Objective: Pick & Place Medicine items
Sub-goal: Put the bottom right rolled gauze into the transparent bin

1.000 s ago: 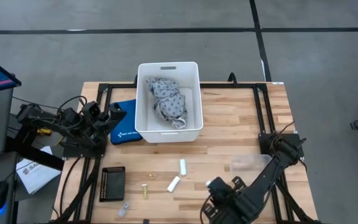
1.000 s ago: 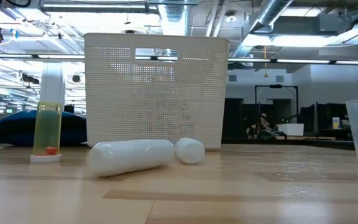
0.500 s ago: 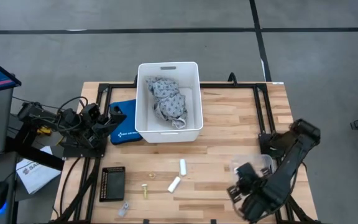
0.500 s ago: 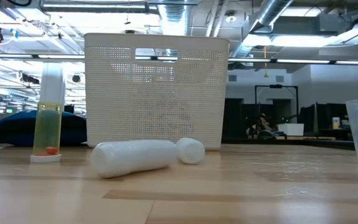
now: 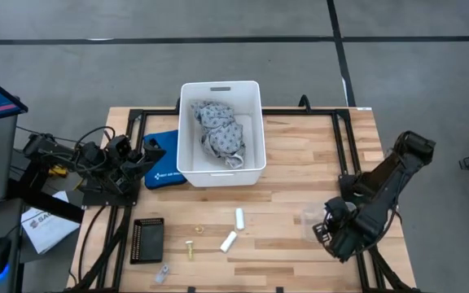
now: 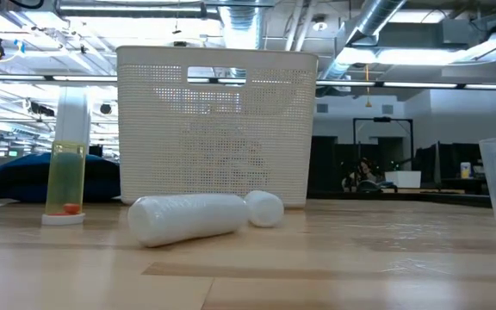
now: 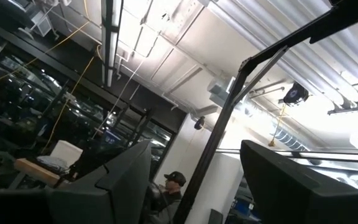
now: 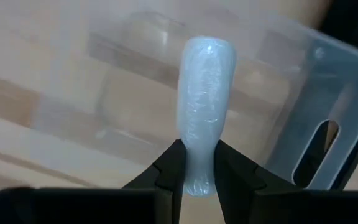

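Two white cylinders lie on their sides on the wooden table, one (image 5: 239, 216) just beyond the other (image 5: 229, 241); in the low view they are the long one (image 6: 188, 217) and the end-on one (image 6: 263, 208). My right gripper (image 8: 197, 171) is shut on a third white cylinder (image 8: 204, 93) above a clear plastic container (image 8: 303, 106). In the high view, this gripper (image 5: 327, 229) is near the table's right edge, over that container (image 5: 316, 215). My left gripper (image 7: 194, 186) is open, parked high over the table's left part and pointing up at the ceiling. My right gripper pinches the white cylinder by one end (image 8: 197, 177) between its two fingers (image 8: 169, 168). The cylinder sticks straight out past the fingertips, in line with them. It is lifted clear, its free end (image 8: 210, 50) over the clear container and the table.
A white perforated bin (image 5: 222, 130) with a grey patterned cloth bundle (image 5: 218, 130) stands at the table's far middle. A blue pouch (image 5: 165, 167) lies left of it. A black tray (image 5: 147, 240), a brass bolt (image 5: 190, 248) and a yellow-filled vial (image 6: 65, 172) are near left.
My right arm has swung from the near middle of the table toward its right edge and a little toward the far side, carrying the white cylinder until it is over the clear container. The two cylinders on the table have stayed in place.
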### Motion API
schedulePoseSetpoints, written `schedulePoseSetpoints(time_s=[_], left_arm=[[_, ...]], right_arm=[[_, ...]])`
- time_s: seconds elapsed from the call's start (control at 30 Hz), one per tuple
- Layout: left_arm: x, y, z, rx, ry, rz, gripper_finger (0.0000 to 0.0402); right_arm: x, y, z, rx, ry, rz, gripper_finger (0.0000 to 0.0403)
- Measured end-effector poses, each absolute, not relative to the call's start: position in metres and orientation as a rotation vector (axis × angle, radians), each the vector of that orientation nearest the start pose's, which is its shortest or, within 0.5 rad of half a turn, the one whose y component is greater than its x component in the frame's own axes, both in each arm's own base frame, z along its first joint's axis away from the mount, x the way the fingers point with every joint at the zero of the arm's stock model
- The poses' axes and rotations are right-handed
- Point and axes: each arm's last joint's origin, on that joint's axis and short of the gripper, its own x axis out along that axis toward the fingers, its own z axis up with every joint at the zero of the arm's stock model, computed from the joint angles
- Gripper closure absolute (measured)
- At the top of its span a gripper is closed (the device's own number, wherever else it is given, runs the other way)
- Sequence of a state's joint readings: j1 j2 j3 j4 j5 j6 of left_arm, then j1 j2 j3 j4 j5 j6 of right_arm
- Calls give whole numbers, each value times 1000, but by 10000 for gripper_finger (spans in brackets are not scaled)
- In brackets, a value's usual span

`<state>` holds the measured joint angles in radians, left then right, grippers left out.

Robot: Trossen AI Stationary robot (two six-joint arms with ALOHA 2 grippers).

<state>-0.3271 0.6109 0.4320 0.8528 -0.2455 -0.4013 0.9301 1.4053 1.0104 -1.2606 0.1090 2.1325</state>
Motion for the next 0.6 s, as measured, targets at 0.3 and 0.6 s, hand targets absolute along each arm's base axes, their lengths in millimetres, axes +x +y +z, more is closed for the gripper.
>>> schedulePoseSetpoints(time_s=[0.3, 0.6], left_arm=[[126, -35, 330, -577, -626, -208, 160], [126, -35, 330, -577, -626, -208, 160]], right_arm=[[117, 153, 209, 858, 1288, -985, 333], [111, 147, 205, 850, 1325, -998, 305]])
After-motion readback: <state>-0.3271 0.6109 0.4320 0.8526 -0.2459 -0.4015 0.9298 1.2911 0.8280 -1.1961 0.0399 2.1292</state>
